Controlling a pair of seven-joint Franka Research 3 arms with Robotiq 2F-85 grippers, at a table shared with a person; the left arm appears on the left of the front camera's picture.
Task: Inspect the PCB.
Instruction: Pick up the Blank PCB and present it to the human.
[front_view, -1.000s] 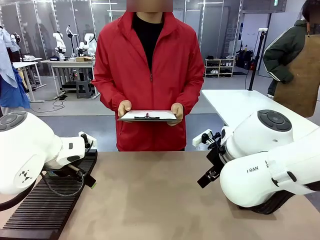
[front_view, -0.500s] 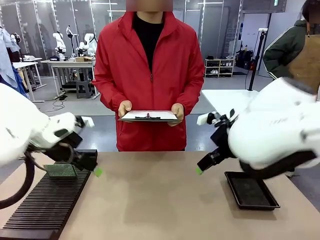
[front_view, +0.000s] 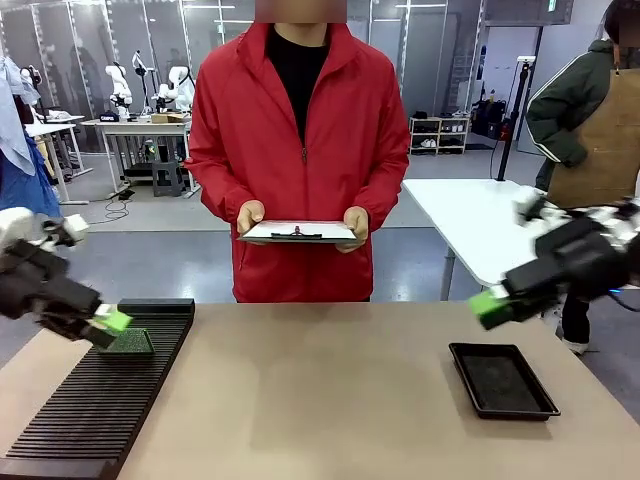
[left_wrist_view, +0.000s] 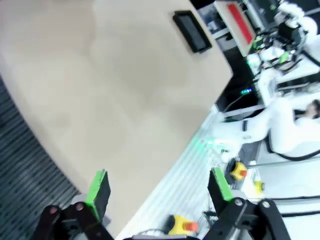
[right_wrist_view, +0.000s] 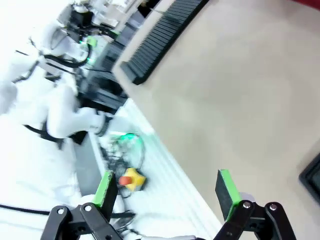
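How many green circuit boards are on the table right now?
1. The circuit board lies on the black slotted rack at the left, close by the left gripper. Others could be hidden behind it.

Bright, even indoor light is falling on the flat beige tabletop (front_view: 330, 400), giving you only faint shadows. Both wrist views are smearing with motion blur; the black, green-padded left gripper (front_view: 105, 322) and right gripper (front_view: 490, 305) are blurring in the front view.

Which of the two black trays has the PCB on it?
The long ribbed tray on the robot's left, PCB near its far end; the small tray sits on the right.
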